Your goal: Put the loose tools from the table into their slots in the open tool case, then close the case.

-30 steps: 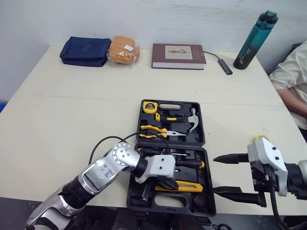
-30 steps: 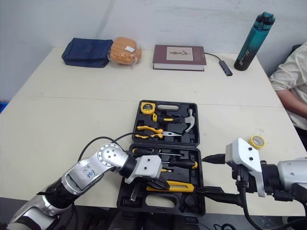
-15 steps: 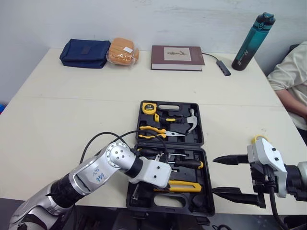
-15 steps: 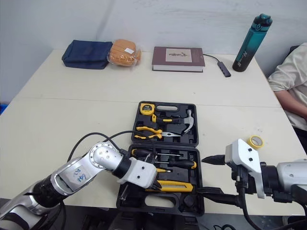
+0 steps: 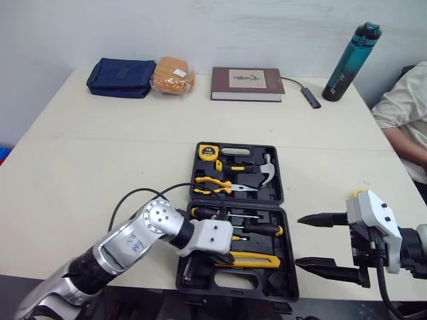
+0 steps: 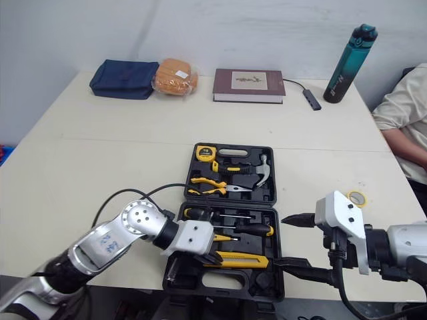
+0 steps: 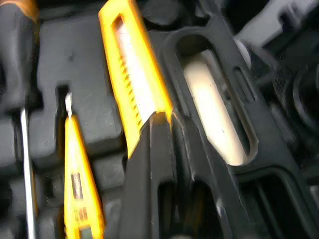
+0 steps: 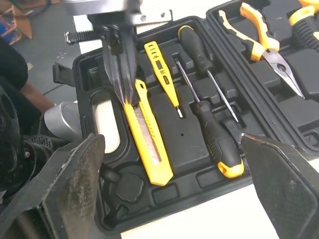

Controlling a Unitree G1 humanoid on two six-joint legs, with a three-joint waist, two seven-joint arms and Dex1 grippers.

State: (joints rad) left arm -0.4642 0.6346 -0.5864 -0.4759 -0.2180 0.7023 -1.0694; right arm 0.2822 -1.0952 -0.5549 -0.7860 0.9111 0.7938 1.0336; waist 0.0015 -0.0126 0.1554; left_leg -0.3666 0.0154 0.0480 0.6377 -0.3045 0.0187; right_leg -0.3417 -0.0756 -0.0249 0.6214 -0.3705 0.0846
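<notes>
Nearest, by the tabletop's near edge, the yellow plastic utility knife (image 8: 149, 144) lies in the open black plastic tool case (image 5: 280, 187). It is touched endwise by the left gripper (image 8: 127, 97), fingers clenched together; the right gripper (image 5: 297, 241) is held spread beside the case. The knife is judged light, stiff and slick, best pinched mid-body.

Your case (image 5: 237, 220) is black. In it you have a yellow knife (image 8: 149, 149), a yellow tester (image 8: 162, 69), yellow-handled pliers (image 5: 212, 183) and black-and-yellow screwdrivers (image 8: 217, 142). On your cream table (image 5: 100, 153): teal bottle (image 5: 350, 53), maroon book (image 5: 247, 83), navy pouch (image 5: 120, 69), yellow tape (image 6: 358, 197).
</notes>
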